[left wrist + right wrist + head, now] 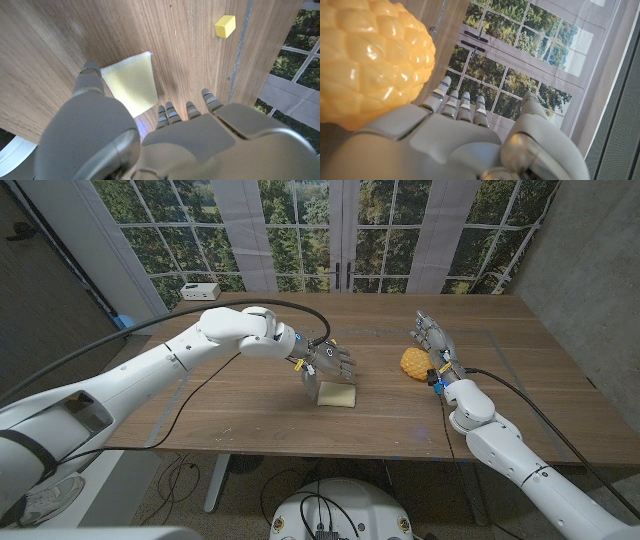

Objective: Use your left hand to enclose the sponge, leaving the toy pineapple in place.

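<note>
Your left hand (328, 364) hangs just above the sponge (336, 395), a pale yellow slab lying flat on the wooden worktop (240, 415) near its middle. The hand is released: its fingers are spread and hold nothing. In the left wrist view the thumb (89, 80) reaches down on one side of the sponge (131, 84) and the other fingertips (172, 113) on the other side, so the hand brackets it, but whether any finger touches it you cannot tell from these pictures. The approach looks done; what is left, by my judgement, is to lower a little and close the fingers around the sponge. The toy pineapple (416, 363) sits to the right, well apart from the sponge, just beside your right hand (434, 340), which stands with fingers apart and grasps nothing. In the right wrist view the pineapple (367, 60) bulks close beside that hand (455, 135). A small yellow block (225, 26) lies farther off.
</note>
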{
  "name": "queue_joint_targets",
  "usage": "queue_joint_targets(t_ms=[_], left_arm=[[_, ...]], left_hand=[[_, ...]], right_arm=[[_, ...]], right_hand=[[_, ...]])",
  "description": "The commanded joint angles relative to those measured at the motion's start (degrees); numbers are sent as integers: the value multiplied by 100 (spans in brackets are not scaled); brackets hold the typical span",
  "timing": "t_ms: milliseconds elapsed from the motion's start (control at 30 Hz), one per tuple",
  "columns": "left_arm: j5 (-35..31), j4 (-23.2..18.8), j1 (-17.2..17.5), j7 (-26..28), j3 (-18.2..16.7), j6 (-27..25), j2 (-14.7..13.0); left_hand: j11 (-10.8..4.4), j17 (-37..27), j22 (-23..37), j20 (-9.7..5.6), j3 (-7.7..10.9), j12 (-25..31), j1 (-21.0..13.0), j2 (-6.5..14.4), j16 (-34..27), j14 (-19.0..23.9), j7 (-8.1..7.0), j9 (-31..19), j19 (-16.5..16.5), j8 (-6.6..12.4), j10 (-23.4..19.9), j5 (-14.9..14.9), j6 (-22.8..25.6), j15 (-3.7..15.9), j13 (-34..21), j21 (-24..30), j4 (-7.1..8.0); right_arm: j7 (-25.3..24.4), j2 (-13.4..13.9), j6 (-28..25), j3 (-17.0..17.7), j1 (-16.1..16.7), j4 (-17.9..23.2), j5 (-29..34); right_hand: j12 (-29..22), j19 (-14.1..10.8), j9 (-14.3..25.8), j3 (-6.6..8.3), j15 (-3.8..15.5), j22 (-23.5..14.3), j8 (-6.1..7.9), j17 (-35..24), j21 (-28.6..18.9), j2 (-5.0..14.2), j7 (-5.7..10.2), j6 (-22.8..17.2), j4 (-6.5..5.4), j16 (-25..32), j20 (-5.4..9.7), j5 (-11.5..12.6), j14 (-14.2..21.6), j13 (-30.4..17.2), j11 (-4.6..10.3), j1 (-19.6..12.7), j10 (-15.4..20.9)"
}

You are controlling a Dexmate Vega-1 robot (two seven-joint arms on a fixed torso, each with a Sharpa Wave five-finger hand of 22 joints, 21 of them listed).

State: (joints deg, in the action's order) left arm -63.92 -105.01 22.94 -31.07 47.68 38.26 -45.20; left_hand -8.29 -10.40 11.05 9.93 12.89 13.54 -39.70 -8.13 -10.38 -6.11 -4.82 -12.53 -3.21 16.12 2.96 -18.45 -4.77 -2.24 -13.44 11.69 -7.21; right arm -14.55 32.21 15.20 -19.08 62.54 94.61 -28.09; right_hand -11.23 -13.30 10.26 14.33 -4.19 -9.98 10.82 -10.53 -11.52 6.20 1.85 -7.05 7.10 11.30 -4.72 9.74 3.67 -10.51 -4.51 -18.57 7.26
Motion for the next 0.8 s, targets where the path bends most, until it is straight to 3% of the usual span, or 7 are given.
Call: queue_joint_targets(t_ms=[33, 133, 200, 500, 700, 800], left_arm=[[-135, -64, 121, 206, 19, -74, -109], [-302, -93, 168, 416, 22, -72, -158], [-225, -81, 145, 220, 48, -86, -119], [-445, -140, 223, 313, 86, -155, -152], [-1045, -256, 316, 777, 149, -353, -194], [-605, -120, 270, 549, 97, -392, -65]], left_hand=[[-7, -11, 29, -5, -27, 51, -68, 47, -25, -47, -22, -9, -28, -6, -53, -34, 54, 11, -31, 41, -24], [-12, -10, 28, -4, -32, 57, -85, 58, -28, -42, -29, -8, -30, -8, -64, -39, 57, 18, -32, 41, -24], [-18, -9, 27, -11, -37, 60, -100, 66, -28, -43, -40, -8, -25, -2, -69, -43, 80, 24, -32, 45, -25], [-21, -6, 25, -15, -52, 70, -153, 100, -32, -39, -43, -7, 2, -3, -87, -55, 101, 45, -34, 58, -25], [25, -3, 22, 3, -37, 56, -238, 178, -33, -41, -15, -5, 46, -35, -50, -73, 42, 35, -34, 77, -29], [47, -2, 21, -3, -25, 35, -288, 218, -33, -42, -36, -4, 70, -66, -1, -85, -25, 29, -33, 85, -34]], right_arm=[[53, -20, 15, -33, -106, -96, -12], [45, -11, 14, -35, -110, -85, 5], [22, 1, 15, -36, -109, -64, 39], [-67, 88, 63, 39, -47, 119, 161], [-50, 108, 66, 52, -5, 170, 158], [-17, 90, 82, 47, -1, 167, 124]], right_hand=[[6, -62, 18, -27, -42, -20, -3, -9, -3, -8, -4, -44, -3, -11, -1, 28, 18, -32, -1, 46, 59], [5, -64, 18, -29, -42, -20, -3, -10, -3, -9, -6, -43, -4, -11, 0, 28, 17, -32, -3, 49, 62], [5, -63, 18, -32, -43, -20, -4, -11, -3, -9, -6, -41, -8, -11, 0, 28, 15, -32, -1, 55, 61], [4, -65, 18, -50, -39, -20, 0, -14, -3, -31, -6, -52, -16, -9, -4, 25, 19, -32, -10, 80, 65], [5, -67, 18, -58, -44, -20, 2, -15, -3, -43, -6, -58, -18, -6, -9, 25, 29, -32, -7, 90, 63], [6, -66, 18, -62, -46, -20, 2, -15, -3, -47, -3, -59, -20, -6, -10, 25, 30, -32, -4, 96, 61]])
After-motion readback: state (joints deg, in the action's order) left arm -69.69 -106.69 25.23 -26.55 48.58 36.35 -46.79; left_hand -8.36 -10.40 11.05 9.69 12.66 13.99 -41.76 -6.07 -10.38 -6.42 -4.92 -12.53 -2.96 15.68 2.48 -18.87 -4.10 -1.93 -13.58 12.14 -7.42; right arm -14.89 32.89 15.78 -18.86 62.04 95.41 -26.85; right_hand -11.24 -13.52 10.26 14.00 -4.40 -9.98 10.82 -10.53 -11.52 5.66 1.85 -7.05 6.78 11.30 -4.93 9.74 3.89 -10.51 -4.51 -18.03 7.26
